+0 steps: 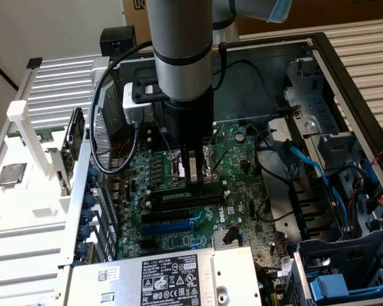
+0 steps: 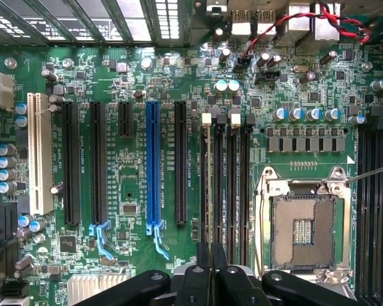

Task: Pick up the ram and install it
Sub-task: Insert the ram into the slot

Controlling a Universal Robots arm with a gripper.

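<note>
An open grey metal computer case (image 1: 339, 83) spans the exterior view, with a green motherboard (image 1: 233, 153) at the frame's centre. There the black gripper (image 1: 193, 177) stands low over the long black slots (image 1: 179, 203). Its fingers (image 2: 203, 271) are nearly together, pinching the thin green ram stick (image 2: 209, 185), which is seen edge-on above the slot farthest from the processor socket.

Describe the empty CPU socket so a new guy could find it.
Inside the open computer case, look at the green motherboard. The CPU socket sits beside the long black memory slots: a square silver-framed recess, the only square shape among narrow slots.
</note>
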